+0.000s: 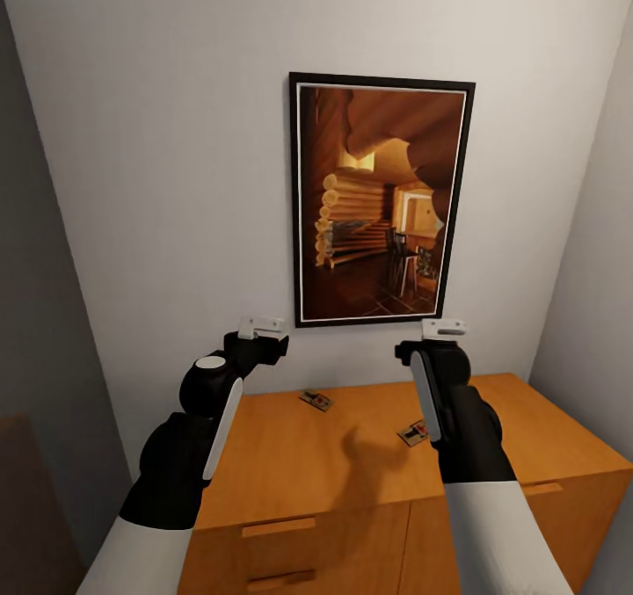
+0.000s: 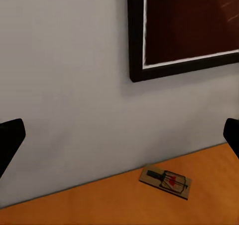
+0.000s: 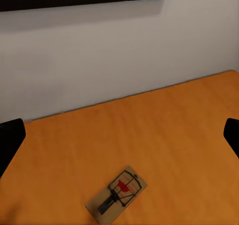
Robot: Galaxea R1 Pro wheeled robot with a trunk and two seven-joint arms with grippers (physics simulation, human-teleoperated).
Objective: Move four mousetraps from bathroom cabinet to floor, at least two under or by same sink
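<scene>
1. Left gripper: dark fingertips sit at opposite edges of its wrist view, spread wide, nothing between them.
2. Right gripper: same story, fingers wide apart and empty.
3. Far mousetrap lies flat on the cabinet top near the wall; the left wrist view shows its wire and red spot.
4. Near mousetrap is partly hidden by the right arm in the head view; the right wrist view shows it whole.
5. Above hangs a framed picture, cropped in both wrist views.
</scene>
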